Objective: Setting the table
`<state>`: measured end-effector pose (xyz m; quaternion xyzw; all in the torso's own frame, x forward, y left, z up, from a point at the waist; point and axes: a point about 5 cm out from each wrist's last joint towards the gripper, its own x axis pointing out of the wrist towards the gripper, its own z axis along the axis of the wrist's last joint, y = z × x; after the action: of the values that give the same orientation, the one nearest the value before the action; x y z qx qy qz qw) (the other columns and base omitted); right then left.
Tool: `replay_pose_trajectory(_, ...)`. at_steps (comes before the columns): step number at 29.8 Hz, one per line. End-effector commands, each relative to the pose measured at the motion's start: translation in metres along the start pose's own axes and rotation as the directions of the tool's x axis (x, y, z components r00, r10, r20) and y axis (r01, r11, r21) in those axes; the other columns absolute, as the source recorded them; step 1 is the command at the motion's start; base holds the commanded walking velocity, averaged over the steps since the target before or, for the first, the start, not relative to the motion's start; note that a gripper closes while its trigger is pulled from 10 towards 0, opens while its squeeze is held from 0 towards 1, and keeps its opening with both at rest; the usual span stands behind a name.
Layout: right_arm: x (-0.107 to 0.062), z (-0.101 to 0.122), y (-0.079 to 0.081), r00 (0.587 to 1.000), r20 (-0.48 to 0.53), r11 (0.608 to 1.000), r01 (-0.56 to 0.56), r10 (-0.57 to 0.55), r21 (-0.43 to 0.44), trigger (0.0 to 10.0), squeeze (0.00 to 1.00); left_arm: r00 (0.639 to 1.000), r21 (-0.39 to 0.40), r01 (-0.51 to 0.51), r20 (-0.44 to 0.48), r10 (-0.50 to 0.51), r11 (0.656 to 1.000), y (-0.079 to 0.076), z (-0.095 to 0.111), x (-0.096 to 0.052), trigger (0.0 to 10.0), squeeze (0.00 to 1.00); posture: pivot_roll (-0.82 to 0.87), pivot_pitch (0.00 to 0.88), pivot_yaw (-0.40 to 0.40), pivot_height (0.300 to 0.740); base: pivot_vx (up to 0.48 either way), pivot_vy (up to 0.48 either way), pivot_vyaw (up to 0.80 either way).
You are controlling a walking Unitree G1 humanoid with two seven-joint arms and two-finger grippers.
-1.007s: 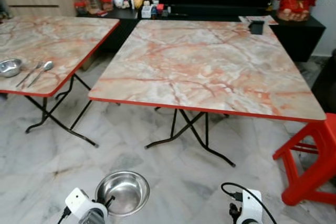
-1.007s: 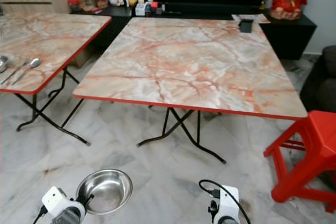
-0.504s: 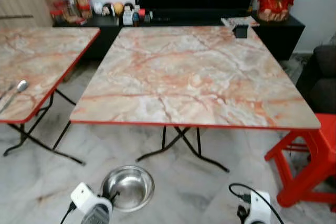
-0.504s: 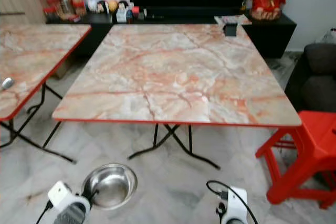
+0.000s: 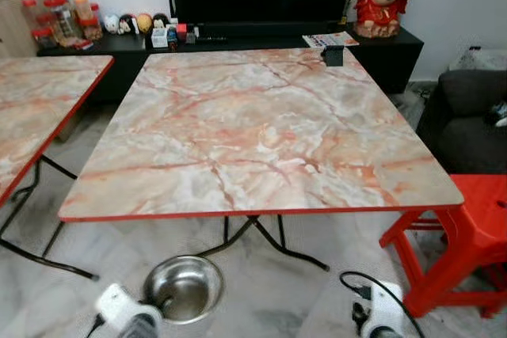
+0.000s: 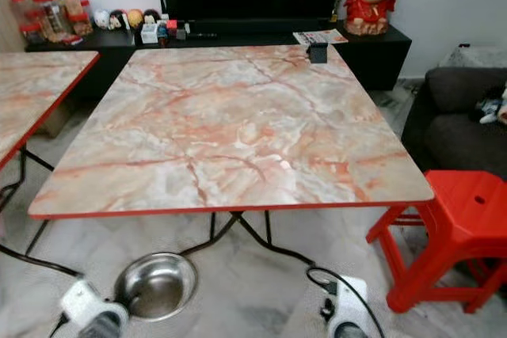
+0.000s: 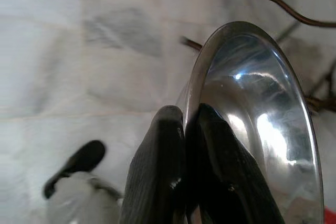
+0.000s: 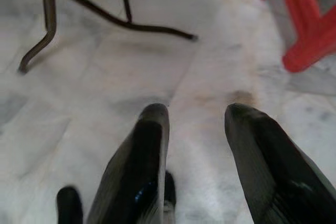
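Below the near red edge of the marble table point(image 5: 261, 132), my left gripper point(image 7: 184, 124) pinches the steel bowl point(image 5: 184, 286) by its rim; my right gripper point(image 8: 194, 124) hangs, fingers apart, over open floor beside the red stool point(image 5: 467, 235)

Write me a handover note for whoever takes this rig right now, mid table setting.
Left gripper: shut on the rim of the steel bowl, held low over the floor.
Right gripper: open, holding nothing, hanging over the floor.
Marble-top table stands directly ahead, with a small black object at its far edge; red stool at its right.
Done: bowl picked up.
Left: set the bowl on the table.
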<state>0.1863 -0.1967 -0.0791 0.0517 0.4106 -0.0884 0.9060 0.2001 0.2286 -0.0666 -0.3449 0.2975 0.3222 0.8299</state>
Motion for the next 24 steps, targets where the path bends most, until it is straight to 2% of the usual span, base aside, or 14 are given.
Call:
replay_pose_trajectory(1,-0.001,-0.001,-0.003,1.000,-0.004,1.000,0.007,-0.007,0.002,10.0,0.00,0.998,-0.061,-0.035,0.057,0.039,0.998,0.007,0.010,0.000,10.0,0.00,-0.02,0.000,-0.009,0.740,0.000,0.000,0.00)
replay_pose_trajectory(4,0.000,-0.001,-0.003,1.000,-0.005,1.000,0.004,-0.004,-0.003,10.0,0.00,0.993,-0.102,-0.058,0.099,0.068,0.993,0.015,0.019,0.000,10.0,0.00,-0.02,0.000,-0.011,0.740,0.000,0.000,0.00)
replay_pose_trajectory(6,0.000,-0.001,-0.002,1.000,-0.005,1.000,0.001,-0.001,-0.006,10.0,0.00,0.982,-0.149,-0.066,0.163,0.090,0.987,0.021,0.032,0.001,10.0,0.00,-0.01,0.000,-0.013,0.740,0.000,0.000,0.00)
replay_pose_trajectory(9,0.000,0.000,-0.002,1.000,-0.003,1.000,0.001,-0.001,-0.006,10.0,0.00,0.970,-0.172,-0.071,0.219,0.109,0.982,0.024,0.044,0.000,10.0,0.00,-0.01,0.000,-0.015,0.740,0.000,0.000,0.00)
replay_pose_trajectory(11,0.000,0.001,-0.001,1.000,-0.005,1.000,-0.003,0.003,-0.011,10.0,0.00,0.923,-0.203,-0.078,0.356,0.148,0.976,0.032,0.077,-0.002,10.0,0.00,0.02,0.000,-0.018,0.740,0.000,0.000,0.00)
replay_pose_trajectory(13,0.000,0.001,0.000,1.000,-0.006,1.000,-0.006,0.006,-0.012,10.0,0.00,0.892,-0.239,-0.069,0.420,0.167,0.969,0.036,0.094,-0.005,10.0,0.00,0.02,0.000,-0.018,0.740,0.000,0.000,0.00)
replay_pose_trajectory(15,0.001,0.001,0.003,1.000,-0.008,1.000,-0.020,0.020,-0.021,10.0,0.00,0.842,-0.266,-0.049,0.507,0.183,0.963,0.038,0.118,-0.009,10.0,0.00,0.04,0.000,-0.031,0.740,0.000,0.000,0.00)
replay_pose_trajectory(17,0.001,0.001,0.005,1.000,-0.010,0.999,-0.029,0.029,-0.031,10.0,0.00,0.805,-0.272,-0.030,0.564,0.185,0.962,0.036,0.134,-0.012,10.0,0.00,0.06,0.000,-0.048,0.740,0.000,0.000,0.00)
replay_pose_trajectory(18,0.001,0.001,0.005,1.000,-0.010,0.999,-0.029,0.029,-0.031,10.0,0.00,0.805,-0.272,-0.030,0.564,0.185,0.962,0.036,0.134,-0.012,10.0,0.00,0.06,0.000,-0.048,0.740,0.000,0.000,0.00)
replay_pose_trajectory(19,0.001,0.002,0.006,0.999,-0.013,0.999,-0.035,0.034,-0.040,10.0,0.00,0.780,-0.257,-0.013,0.602,0.170,0.966,0.032,0.145,-0.015,10.0,0.00,0.07,0.000,-0.059,0.740,0.000,0.000,0.00)
replay_pose_trajectory(20,0.001,0.002,0.006,0.999,-0.013,0.999,-0.035,0.034,-0.040,10.0,0.00,0.780,-0.257,-0.013,0.602,0.170,0.966,0.032,0.145,-0.015,10.0,0.00,0.07,0.000,-0.059,0.740,0.000,0.000,0.00)
replay_pose_trajectory(22,0.003,0.007,0.010,0.999,-0.008,0.997,-0.051,0.051,-0.057,10.0,0.00,0.658,-0.202,0.083,0.747,0.098,0.976,0.005,0.191,-0.028,10.0,0.00,0.08,0.000,-0.067,0.740,0.000,0.000,0.00)
replay_pose_trajectory(23,0.003,0.007,0.010,0.999,-0.008,0.997,-0.051,0.051,-0.057,10.0,0.00,0.658,-0.202,0.083,0.747,0.098,0.976,0.005,0.191,-0.028,10.0,0.00,0.08,0.000,-0.067,0.740,0.000,0.000,0.00)
replay_pose_trajectory(24,0.003,0.009,0.011,0.998,-0.004,0.997,-0.055,0.055,-0.060,10.0,0.00,0.610,-0.182,0.117,0.789,0.073,0.976,-0.005,0.206,-0.035,10.0,0.00,0.08,0.000,-0.067,0.740,0.000,0.000,0.00)
